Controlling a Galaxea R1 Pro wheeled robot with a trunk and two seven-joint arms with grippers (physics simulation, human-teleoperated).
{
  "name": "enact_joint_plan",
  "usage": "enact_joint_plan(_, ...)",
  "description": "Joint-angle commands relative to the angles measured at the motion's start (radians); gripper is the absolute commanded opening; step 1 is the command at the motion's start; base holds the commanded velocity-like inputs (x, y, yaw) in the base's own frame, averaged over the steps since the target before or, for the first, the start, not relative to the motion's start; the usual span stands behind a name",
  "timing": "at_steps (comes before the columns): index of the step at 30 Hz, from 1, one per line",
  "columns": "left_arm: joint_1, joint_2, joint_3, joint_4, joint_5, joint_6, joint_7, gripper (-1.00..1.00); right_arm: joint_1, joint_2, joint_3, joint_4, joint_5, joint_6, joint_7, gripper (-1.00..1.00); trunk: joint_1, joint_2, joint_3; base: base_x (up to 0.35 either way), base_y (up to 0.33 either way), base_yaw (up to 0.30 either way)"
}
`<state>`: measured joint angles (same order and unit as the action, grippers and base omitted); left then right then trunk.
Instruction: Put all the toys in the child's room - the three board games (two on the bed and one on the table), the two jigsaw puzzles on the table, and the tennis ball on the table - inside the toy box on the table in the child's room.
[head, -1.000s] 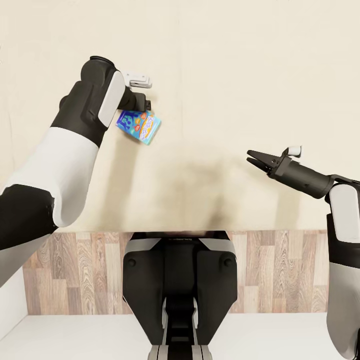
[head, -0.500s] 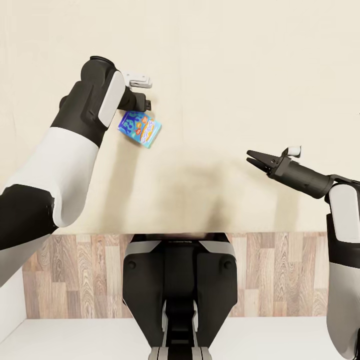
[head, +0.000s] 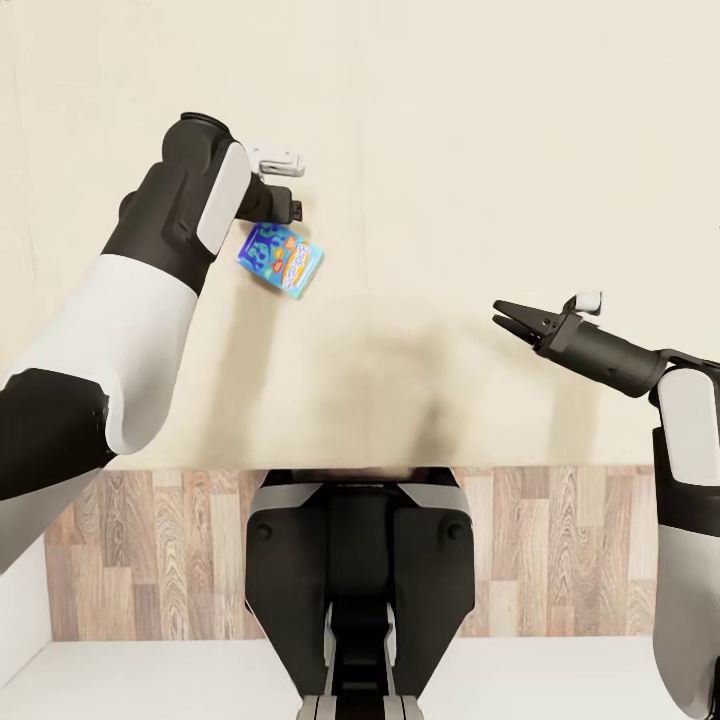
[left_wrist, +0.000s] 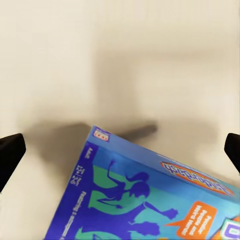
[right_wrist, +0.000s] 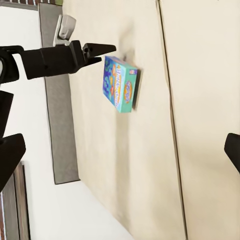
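Fingers (left_wrist: 9, 152) of the left gripper (head: 289, 208) are being held wide apart, with nothing being clamped between them. The board game (head: 281, 259) is being shown just below that gripper, tilted, over the plain beige mattress of the bed (head: 470, 140). Whether it is touching the fingertips cannot be told, and a shadow is being cast right beside it.

In the left wrist view, its blue face is being displayed with teal and purple cartoon figures. A small red logo sits at one corner, fine white print runs along one edge, and orange panels carry lettering (all of it too blurred to be read). In the right wrist view, a teal side of the box is being shown as well.

Well apart from the box, the right gripper (head: 503, 315) is being held out over the mattress, its fingers (right_wrist: 11, 152) spread and empty. Nearer the robot, the bed's grey frame edge (right_wrist: 60, 125) and a wood-patterned floor (head: 570, 540) are being shown, with the robot's dark base (head: 360, 570) in front.
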<state>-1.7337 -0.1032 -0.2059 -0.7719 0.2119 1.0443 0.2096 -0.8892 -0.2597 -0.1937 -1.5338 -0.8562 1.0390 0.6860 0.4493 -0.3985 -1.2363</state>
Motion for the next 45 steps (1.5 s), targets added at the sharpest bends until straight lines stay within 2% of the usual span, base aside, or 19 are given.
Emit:
enact_joint_plan(1, -0.001, 0.0, -0.002, -0.001, 0.011, 0.003, 0.01, 1.0, -0.001, 0.0, -0.001, 0.0, 0.005, 0.005, 0.006, 1.0, 0.001, -0.002, 0.0, 0.0, 0.0, 0.0)
enact_joint_plan(22, -0.001, 0.0, -0.004, 0.002, 0.011, 0.002, 0.01, 1.0, -0.001, -0.001, -0.001, 0.001, 0.005, 0.004, 0.007, 1.0, 0.001, -0.002, 0.008, 0.0, 0.0, 0.0)
enact_joint_plan(30, 0.0, 0.0, -0.004, 0.052, 0.011, -0.002, 0.01, 1.0, -0.001, -0.001, -0.001, 0.001, 0.005, 0.004, 0.007, 1.0, 0.001, -0.002, 0.008, 0.0, 0.0, 0.0)
enact_joint_plan(45, 0.0, -0.001, -0.004, 0.073, 0.011, -0.007, 0.009, 1.0, -0.001, -0.001, -0.001, 0.001, 0.005, 0.004, 0.006, 1.0, 0.001, -0.002, 0.008, 0.0, 0.0, 0.0)
